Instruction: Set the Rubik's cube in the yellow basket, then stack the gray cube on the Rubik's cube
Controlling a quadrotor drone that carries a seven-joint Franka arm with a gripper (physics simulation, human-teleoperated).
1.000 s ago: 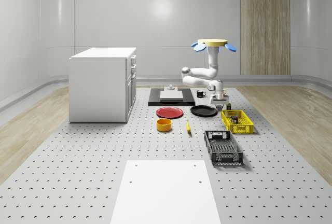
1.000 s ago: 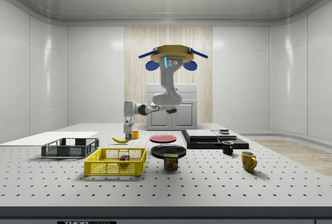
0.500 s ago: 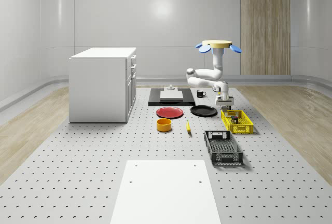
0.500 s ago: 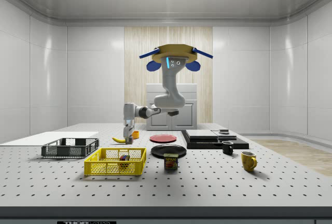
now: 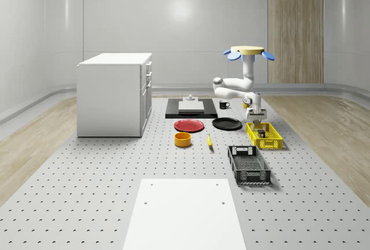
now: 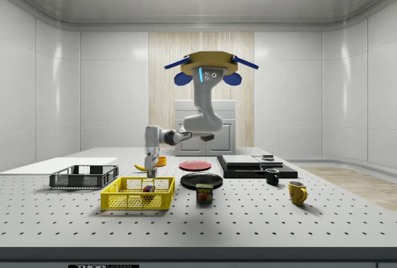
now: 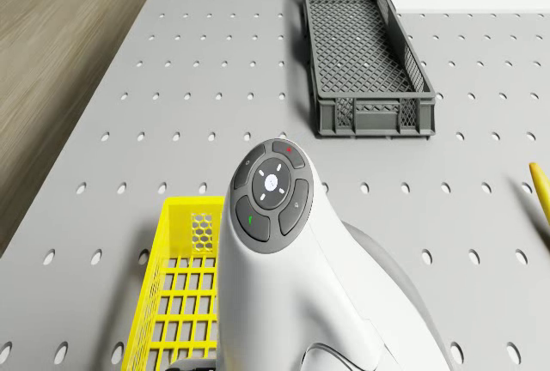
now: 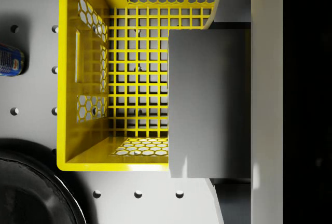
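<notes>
While the drone [image 6: 208, 69] hovers high above the worktop [image 5: 115, 180], over its far end near the black plate [image 5: 226, 124], the arm [image 6: 201, 116] hangs from it and bends toward the side view's left, with the wrist pointing straight down. Largest of the things on the worktop is the white cabinet [image 5: 114, 94], well apart at the whole-scene view's left. A gray crate [image 5: 248, 164] lies near the yellow basket [image 5: 264, 135], on the side nearer the whole-scene camera. The gripper [image 6: 149, 167] hangs just above the basket's far end in the side view. In the wrist view the fingers are clamped on the gray cube [image 8: 207, 105], which covers part of the basket's [image 8: 83, 79] mesh floor below it. Inside the basket, the Rubik's cube [image 6: 147, 188] sits on the floor, below the gripper in the side view. A Spam tin [image 6: 204, 193] stands just beside the basket, on the side view's right. A banana [image 5: 209, 141] lies near an orange bowl [image 5: 182, 139].
</notes>
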